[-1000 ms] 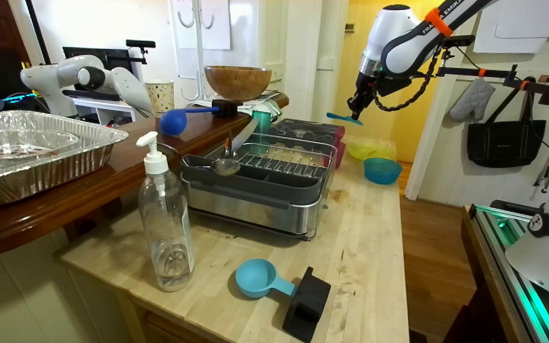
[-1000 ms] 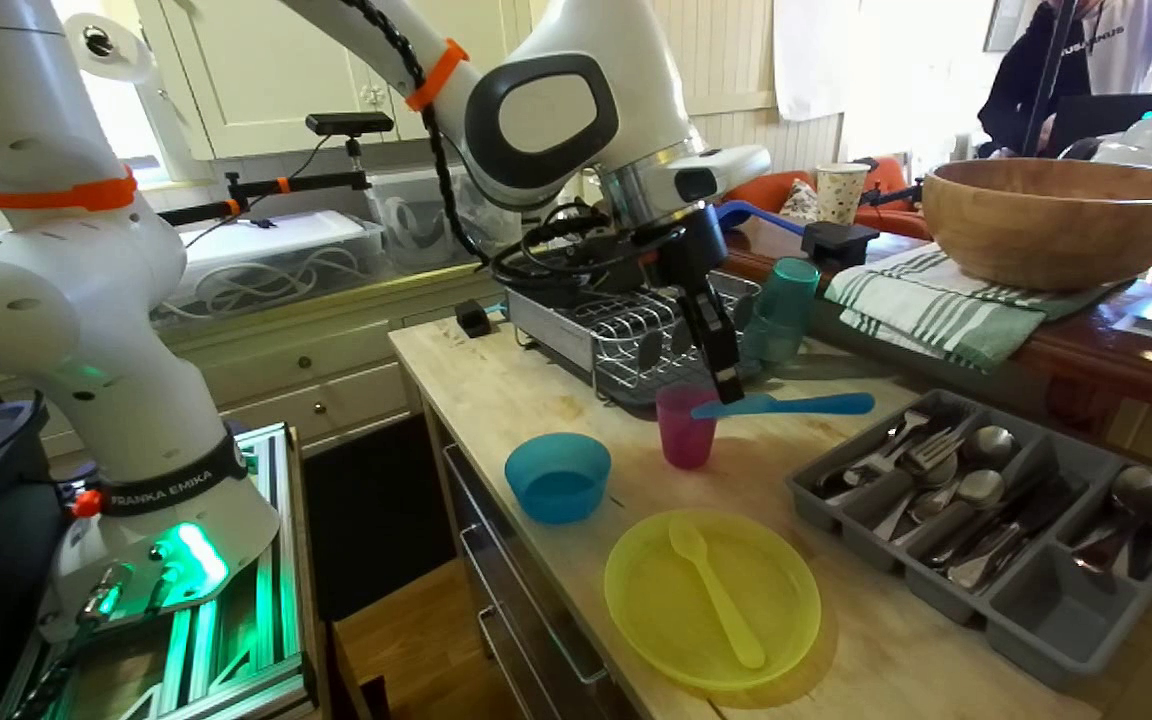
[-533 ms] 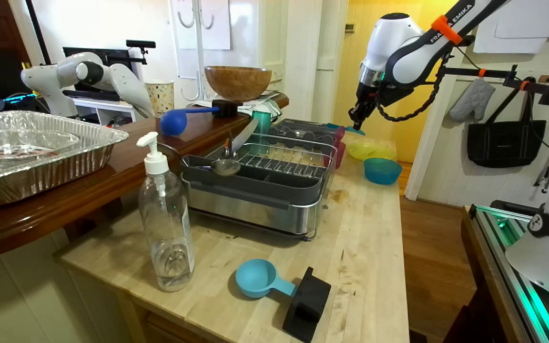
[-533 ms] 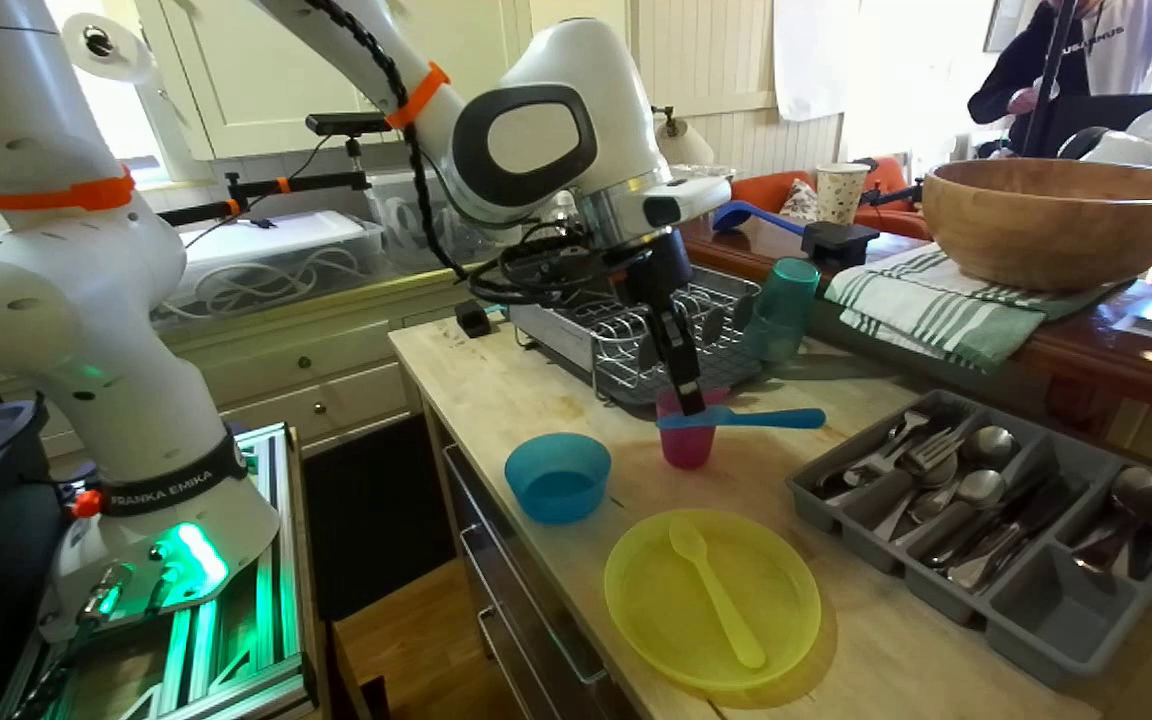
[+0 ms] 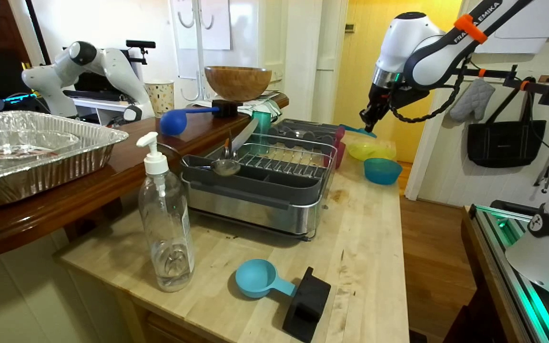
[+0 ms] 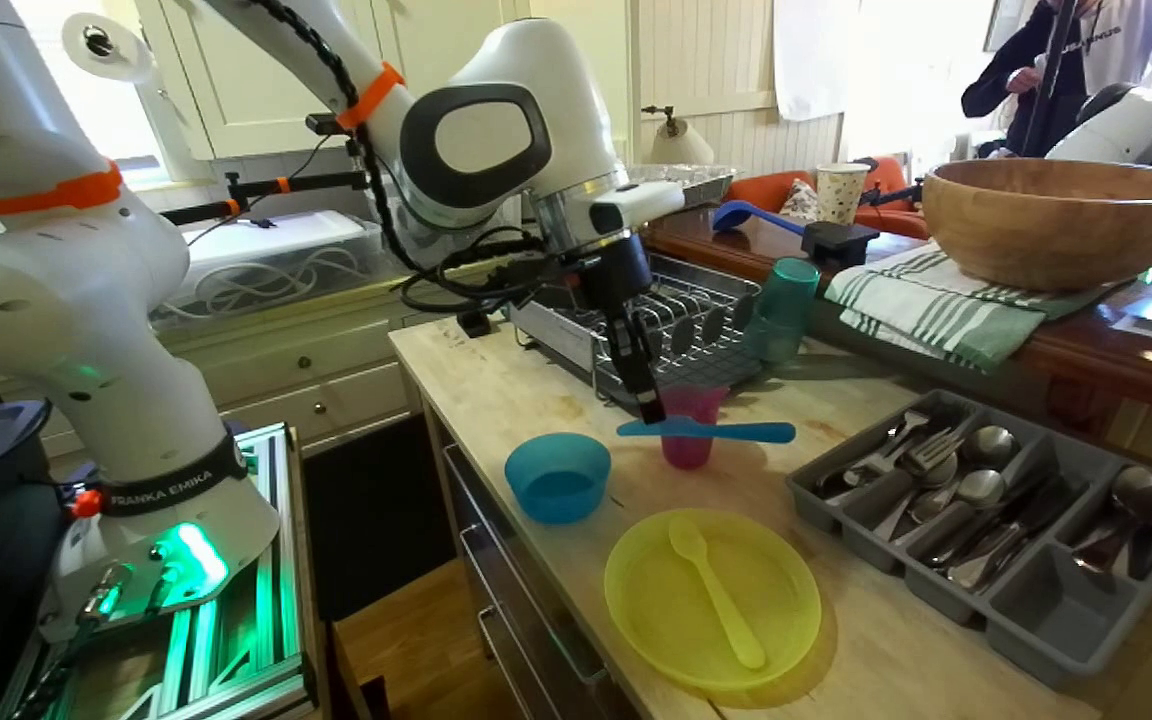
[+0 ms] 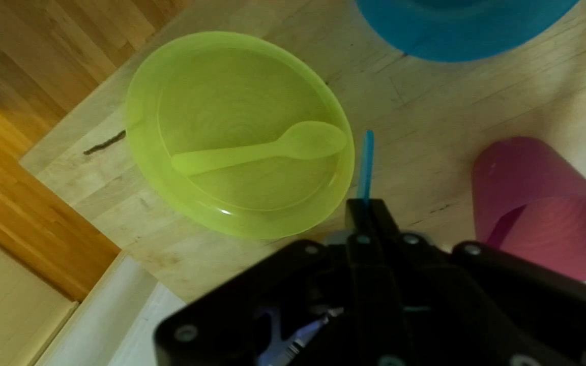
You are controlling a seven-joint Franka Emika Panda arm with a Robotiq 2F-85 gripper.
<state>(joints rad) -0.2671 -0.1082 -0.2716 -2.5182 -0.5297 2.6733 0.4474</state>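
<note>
My gripper (image 6: 652, 416) is shut on a blue plastic knife (image 6: 736, 431) and holds it level above the table. It also shows in an exterior view (image 5: 369, 127). In the wrist view the knife (image 7: 367, 160) sticks out edge-on past the fingertips; the rest is hidden by the fingers. Below and to one side lies a yellow plate (image 7: 232, 96) with a yellow spoon (image 7: 257, 152) on it. A pink cup (image 7: 522, 173) stands on the other side; in an exterior view it is behind the knife (image 6: 688, 452). A blue bowl (image 6: 557, 480) stands near the table's edge.
A grey cutlery tray (image 6: 1066, 610) lies beyond the plate. A dish rack (image 5: 255, 214) and a teal cup (image 6: 786, 300) stand behind the pink cup. A wooden bowl (image 6: 1066, 225) sits on the raised counter. A soap bottle (image 5: 167, 233) and a blue scoop (image 5: 255, 278) are at the far end.
My gripper has moved with the knife across the table toward the robot base's side and a little lower. The knife stays held. An arm in the background has also moved.
</note>
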